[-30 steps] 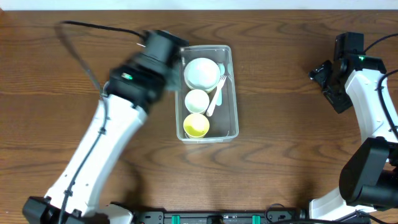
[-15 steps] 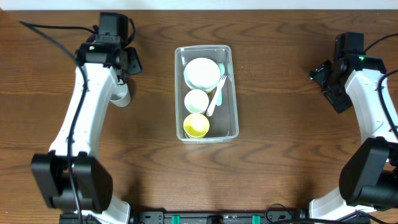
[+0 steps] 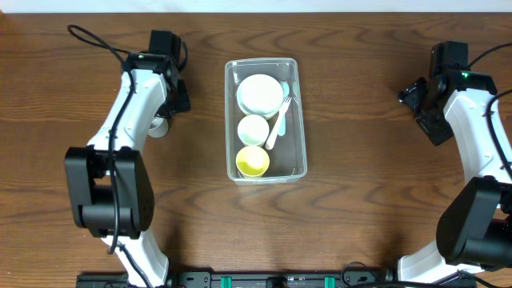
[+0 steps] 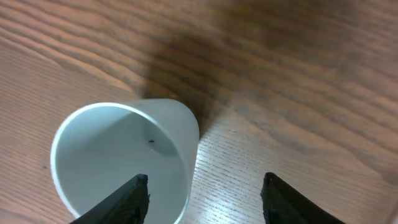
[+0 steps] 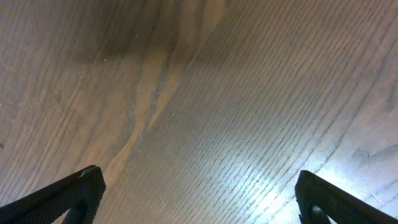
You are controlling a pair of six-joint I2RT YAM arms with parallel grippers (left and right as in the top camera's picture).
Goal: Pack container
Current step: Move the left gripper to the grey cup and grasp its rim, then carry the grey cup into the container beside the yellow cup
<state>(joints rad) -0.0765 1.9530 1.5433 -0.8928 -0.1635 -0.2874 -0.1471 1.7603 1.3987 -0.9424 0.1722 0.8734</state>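
The clear plastic container [image 3: 302, 148] stands at the table's middle. It holds a large white bowl [image 3: 260, 93], a small white bowl [image 3: 254, 128], a yellow bowl [image 3: 253, 162] and a white fork with a pale green utensil [image 3: 280, 117]. A pale grey cup [image 3: 157, 126] stands upright left of the container; the left wrist view shows its open mouth [image 4: 118, 158]. My left gripper [image 3: 166, 114] [image 4: 205, 186] is open just above the cup, one finger over its mouth and the other over bare wood. My right gripper [image 3: 414, 94] [image 5: 202, 186] is open and empty over bare table at the far right.
The brown wooden table [image 3: 368, 184] bears only the container and the cup. A black cable [image 3: 96, 38] runs along the left arm. Both arm bases stand at the table's near edge.
My left arm has swung from beside the container's far-left corner out to the left and now hangs over the standing cup. The right arm and the container's contents have not moved.
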